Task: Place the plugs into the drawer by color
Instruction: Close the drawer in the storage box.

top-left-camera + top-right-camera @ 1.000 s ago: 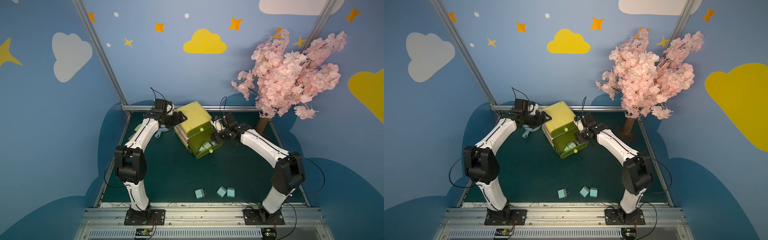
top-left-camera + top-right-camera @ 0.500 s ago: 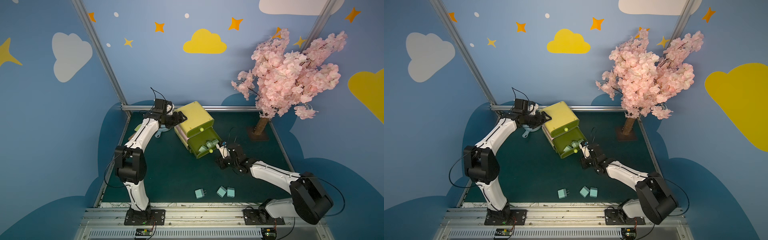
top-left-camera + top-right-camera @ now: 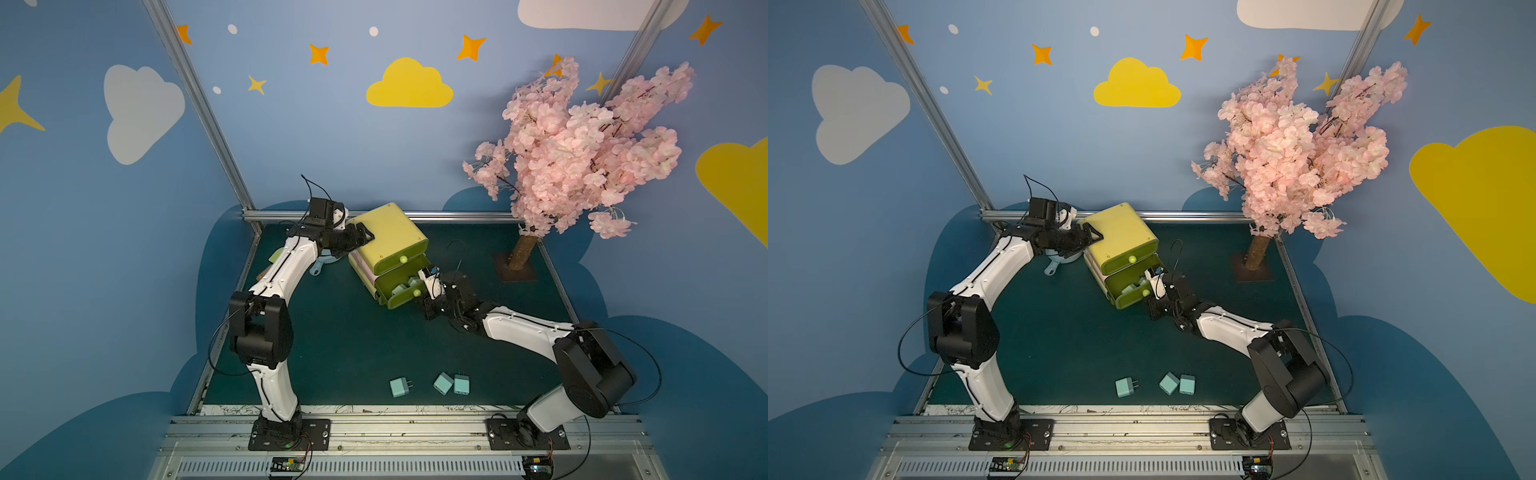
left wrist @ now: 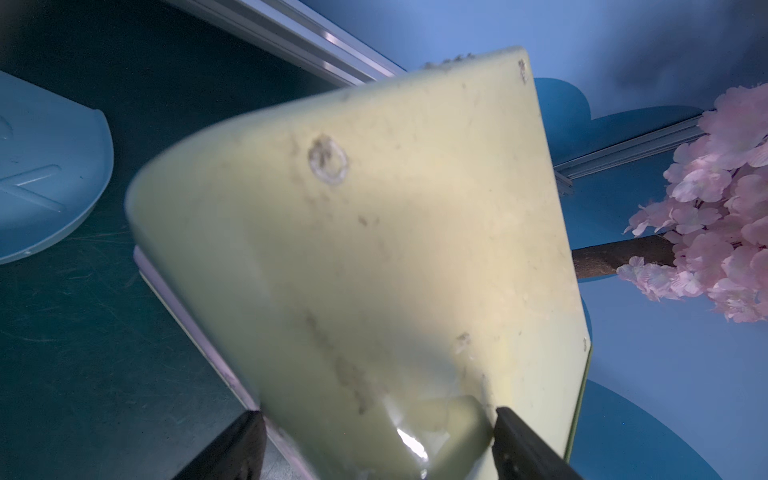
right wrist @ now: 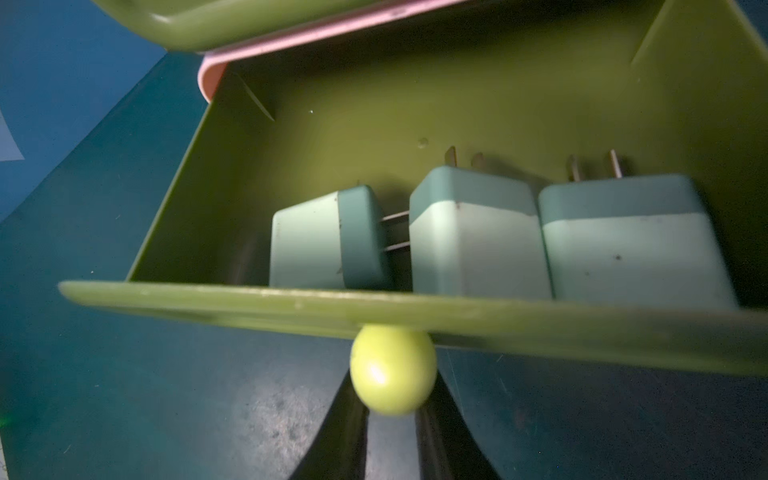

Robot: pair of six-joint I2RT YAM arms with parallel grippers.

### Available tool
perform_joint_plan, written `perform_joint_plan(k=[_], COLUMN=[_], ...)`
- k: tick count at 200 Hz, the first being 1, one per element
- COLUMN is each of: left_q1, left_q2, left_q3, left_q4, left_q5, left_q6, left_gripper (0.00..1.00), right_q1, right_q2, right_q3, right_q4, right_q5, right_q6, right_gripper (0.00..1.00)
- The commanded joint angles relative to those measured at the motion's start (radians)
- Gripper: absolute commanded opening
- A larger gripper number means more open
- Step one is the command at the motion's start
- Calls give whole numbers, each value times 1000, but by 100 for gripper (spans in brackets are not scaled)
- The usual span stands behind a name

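Note:
The yellow drawer (image 3: 390, 237) chest stands turned at the back of the mat, also in the other top view (image 3: 1121, 237). Its lower olive drawer (image 5: 415, 316) is pulled out and holds three pale blue-green plugs (image 5: 473, 241). My right gripper (image 5: 392, 401) is shut on that drawer's round knob (image 3: 417, 293), a dark finger on each side. My left gripper (image 4: 376, 415) is open against the chest's top left side. Three more blue-green plugs (image 3: 401, 387) (image 3: 443, 383) (image 3: 461, 384) lie near the front edge.
A pale blue dish (image 3: 324, 259) lies on the mat behind the left arm, close to the chest. A pink blossom tree stands on its base (image 3: 515, 270) at the back right. A metal rail (image 3: 457, 216) runs along the back edge.
My right arm swung from the chest's right side down to the front of the open drawer, and its jaws closed round the knob. The left arm stayed put.

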Motion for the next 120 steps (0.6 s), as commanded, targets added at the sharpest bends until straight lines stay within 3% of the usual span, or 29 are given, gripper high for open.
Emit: perform_joint_plan(k=[1,120], left_q1=[1,0], left_q2=[40,28], left_q3=[-15,-23], left_q4=[-83,-91], left_q5=[-47,-57], left_q6=[20,28], left_gripper=[86,86], right_q1=[7,12], right_q2=[23,320], right_q3=[66,332], right_q4=[93,279], right_q5=[-4,-108], right_q6=[23,216], right_gripper=[23,22])
